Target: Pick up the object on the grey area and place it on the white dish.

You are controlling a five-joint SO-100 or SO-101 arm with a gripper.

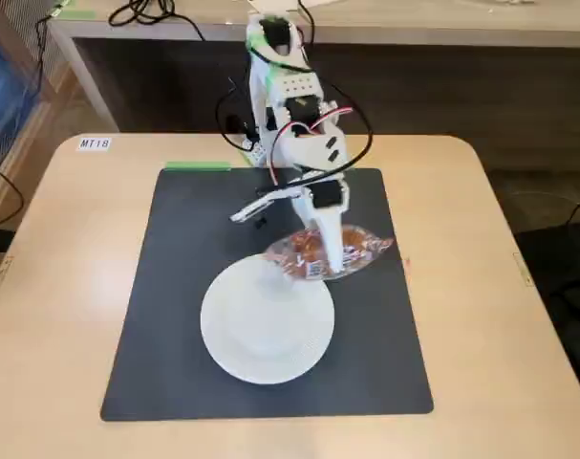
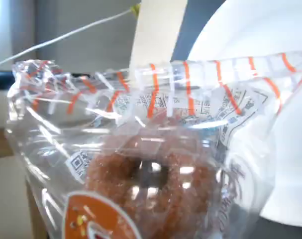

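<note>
Gripper (image 1: 328,263) appears clamped on the wrapped snack (image 1: 313,253) beside the white dish (image 1: 261,330); next, carry it over and release

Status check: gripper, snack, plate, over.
Gripper down on the snack, grip unconfirmed. Snack at the plate's upper-right rim, on or just above the mat. Nothing in the way.
</note>
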